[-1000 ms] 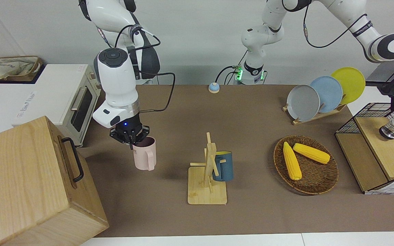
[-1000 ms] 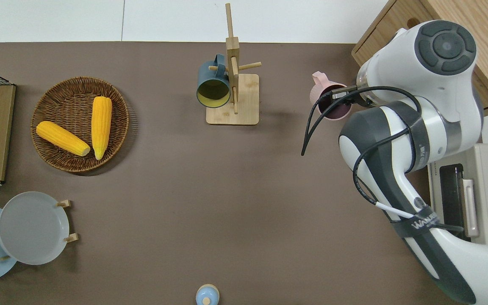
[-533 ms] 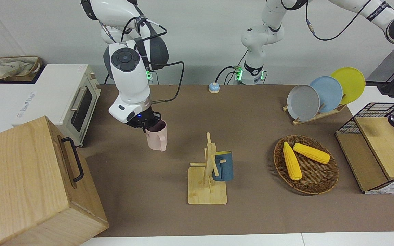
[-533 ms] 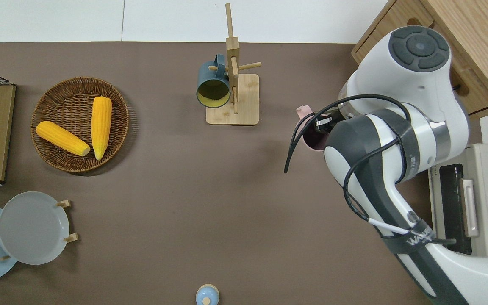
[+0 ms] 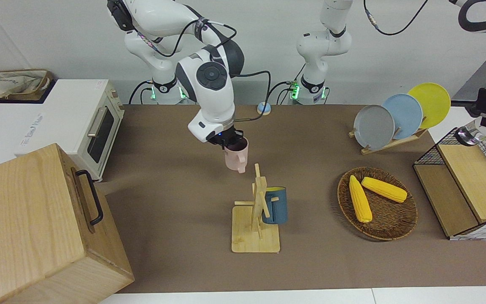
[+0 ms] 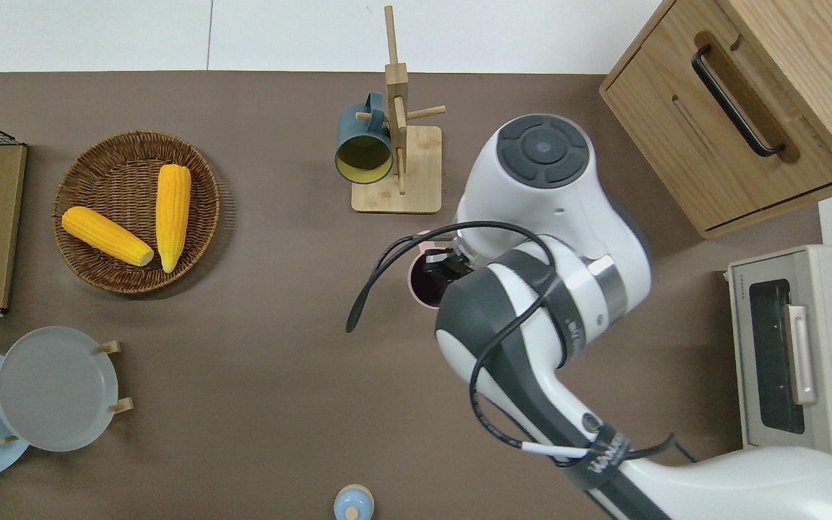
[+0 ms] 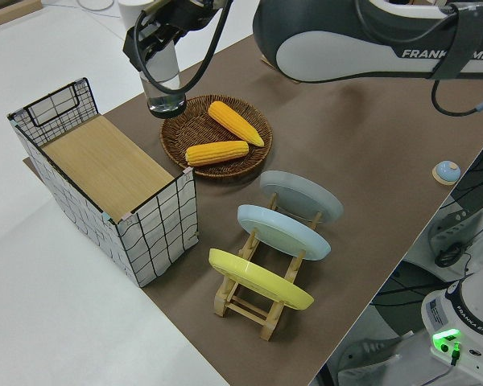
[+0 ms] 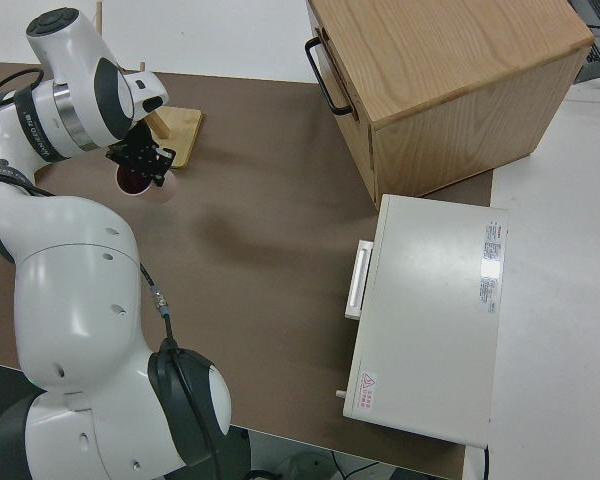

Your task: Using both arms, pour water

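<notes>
The right pincer (image 5: 228, 142) is clamped on the rim of a pink mug (image 5: 236, 156), held upright in the air over the brown tabletop (image 6: 257, 375) near the wooden mug rack (image 6: 397, 160). The left pincer (image 7: 163, 28) grips what seems a clear glass (image 7: 164, 87) above the wire crate (image 7: 105, 173).
</notes>
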`<state>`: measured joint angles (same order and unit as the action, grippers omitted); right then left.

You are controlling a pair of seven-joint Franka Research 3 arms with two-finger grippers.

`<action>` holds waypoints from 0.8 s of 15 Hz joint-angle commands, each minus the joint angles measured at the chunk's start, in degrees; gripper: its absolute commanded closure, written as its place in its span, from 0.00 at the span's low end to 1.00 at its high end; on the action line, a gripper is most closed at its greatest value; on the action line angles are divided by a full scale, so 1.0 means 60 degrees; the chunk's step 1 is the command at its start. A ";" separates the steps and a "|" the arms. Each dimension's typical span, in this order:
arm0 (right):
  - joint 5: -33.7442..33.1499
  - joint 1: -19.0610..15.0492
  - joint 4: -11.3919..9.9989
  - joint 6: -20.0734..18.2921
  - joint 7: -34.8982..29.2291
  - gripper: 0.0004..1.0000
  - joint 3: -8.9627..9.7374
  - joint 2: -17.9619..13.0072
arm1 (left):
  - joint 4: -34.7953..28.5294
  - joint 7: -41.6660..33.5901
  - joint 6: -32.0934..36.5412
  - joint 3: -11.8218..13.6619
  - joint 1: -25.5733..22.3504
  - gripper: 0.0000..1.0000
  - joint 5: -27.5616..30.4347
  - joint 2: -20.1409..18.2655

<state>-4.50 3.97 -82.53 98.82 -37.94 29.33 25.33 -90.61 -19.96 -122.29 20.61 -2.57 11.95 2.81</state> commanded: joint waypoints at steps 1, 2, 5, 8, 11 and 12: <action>0.0105 0.0902 0.0116 0.1178 -0.1685 1.00 0.0194 0.0903 | -0.1565 0.1813 -0.0345 -0.0342 0.0765 1.00 -0.1417 -0.1389; 0.0120 0.1181 0.0233 0.1500 -0.2066 1.00 0.0194 0.1124 | -0.1931 0.2123 -0.0433 -0.0635 0.0751 1.00 -0.1667 -0.1666; 0.0135 0.1739 0.0395 0.2423 -0.2757 1.00 0.0194 0.1681 | -0.3248 0.2550 -0.1017 -0.1046 0.0751 1.00 -0.1772 -0.2531; 0.0164 0.2047 0.0511 0.2952 -0.3400 1.00 0.0224 0.1975 | -0.4874 0.2726 -0.2071 -0.1325 0.0693 1.00 -0.1786 -0.3424; 0.0398 0.2501 0.0673 0.3580 -0.3826 1.00 0.0209 0.2341 | -0.6251 0.2989 -0.2994 -0.1750 0.0619 1.00 -0.1787 -0.4113; 0.0442 0.2589 0.0673 0.3801 -0.3973 1.00 0.0209 0.2472 | -0.6575 0.3048 -0.3214 -0.1852 0.0604 1.00 -0.1772 -0.4275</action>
<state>-3.30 18.02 -80.56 118.65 -59.01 30.24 37.42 -122.06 -4.35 -136.22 11.36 1.20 3.21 -16.59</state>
